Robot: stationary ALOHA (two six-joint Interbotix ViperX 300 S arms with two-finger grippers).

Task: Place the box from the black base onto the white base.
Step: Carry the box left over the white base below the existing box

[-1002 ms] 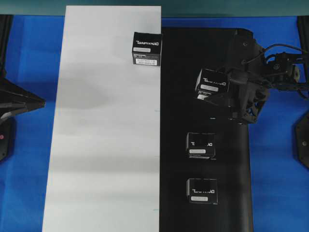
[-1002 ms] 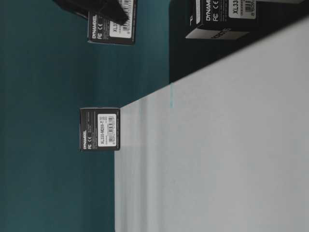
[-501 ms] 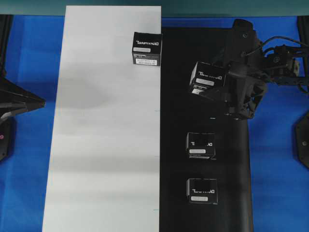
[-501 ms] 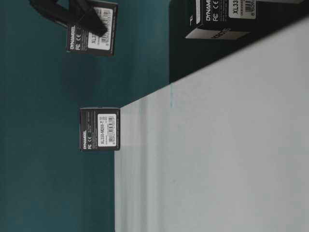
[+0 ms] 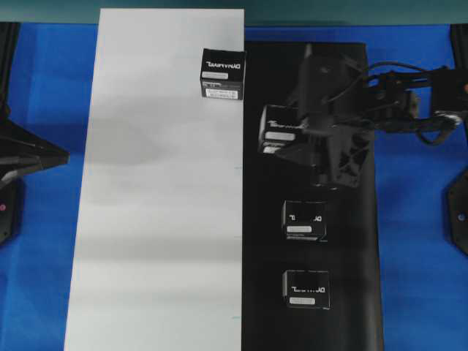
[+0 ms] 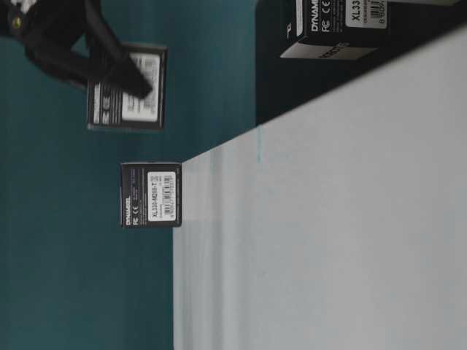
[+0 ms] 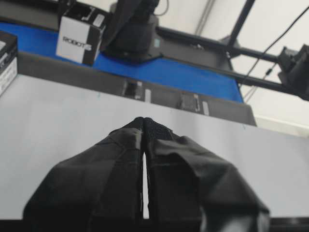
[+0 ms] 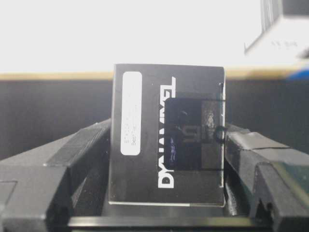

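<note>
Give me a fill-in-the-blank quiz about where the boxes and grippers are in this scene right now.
1. The right gripper is shut on a ____.
2. The box already delivered lies on the ____ base.
3. The number of boxes resting on the black base is ____.
4. The left gripper has its jaws ____.

Missing words: box; white; two; shut

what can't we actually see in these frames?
- Overhead: the right gripper and its arm cover the right end of the held box, hiding where the fingers touch it.
- Table-level: the box on the black base is cut off by the top edge.
- Right wrist: the white base is blown out to glare, so no detail shows.
</note>
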